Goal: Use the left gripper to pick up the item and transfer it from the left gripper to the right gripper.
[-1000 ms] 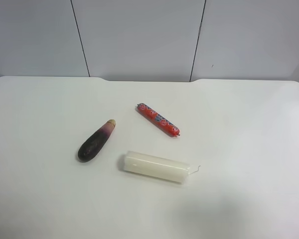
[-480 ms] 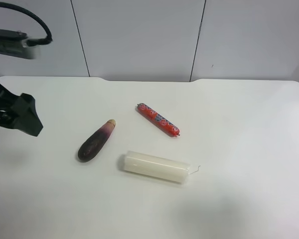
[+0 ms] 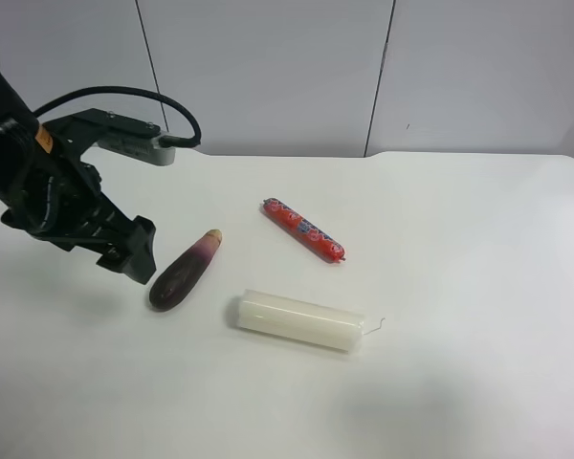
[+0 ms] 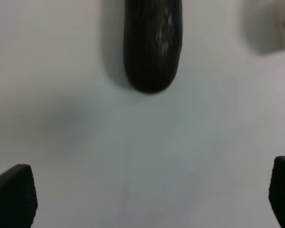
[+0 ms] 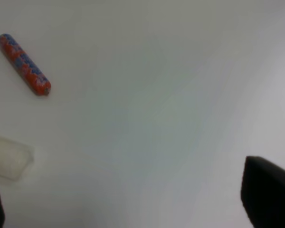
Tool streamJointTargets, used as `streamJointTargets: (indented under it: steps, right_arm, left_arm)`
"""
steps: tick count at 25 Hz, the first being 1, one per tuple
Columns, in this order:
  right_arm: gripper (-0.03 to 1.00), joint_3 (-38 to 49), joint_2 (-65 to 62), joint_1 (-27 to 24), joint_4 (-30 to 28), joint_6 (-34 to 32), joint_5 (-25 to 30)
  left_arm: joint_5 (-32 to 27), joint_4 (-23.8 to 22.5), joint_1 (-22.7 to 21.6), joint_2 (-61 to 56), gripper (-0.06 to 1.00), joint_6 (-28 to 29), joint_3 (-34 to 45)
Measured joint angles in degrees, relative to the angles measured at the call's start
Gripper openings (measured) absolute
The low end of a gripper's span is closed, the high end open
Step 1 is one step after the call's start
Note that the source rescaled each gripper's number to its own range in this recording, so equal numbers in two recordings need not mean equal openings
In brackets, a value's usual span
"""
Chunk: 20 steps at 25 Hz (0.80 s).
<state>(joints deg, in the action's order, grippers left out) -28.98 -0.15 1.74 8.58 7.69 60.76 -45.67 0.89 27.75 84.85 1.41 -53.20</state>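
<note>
White table (image 3: 478,287), three things lying flat on it
The purple eggplant (image 3: 184,272) sits at the camera's left, the red patterned sausage (image 3: 303,230) further back, and the white candle (image 3: 299,320) up front with its wick pointing right. None of them touch.

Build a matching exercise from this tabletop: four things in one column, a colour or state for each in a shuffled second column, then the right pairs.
Column one
1. eggplant
2. sausage
3. candle
4. left claw

Column two
A. black, fingers spread wide, holding nothing
B. white, lying on its side, wick at one end
C. dark purple, paling toward the stem end
D. red with a blue pattern

Pairs: 1-C, 2-D, 3-B, 4-A
</note>
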Motion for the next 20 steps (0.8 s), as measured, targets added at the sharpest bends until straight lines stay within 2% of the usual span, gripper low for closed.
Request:
streamJointTargets:
  steps: [11,20]
  right_arm:
    - [1.0,0.0,0.0,0.0,0.0,0.0,0.0]
    - [1.0,0.0,0.0,0.0,0.0,0.0,0.0]
  left_arm:
    - [10.24,0.0,0.06,9.85,1.0,0.0,-0.37]
    - [15.97,0.0,0.06,16.33,1.0,-0.06,-0.41]
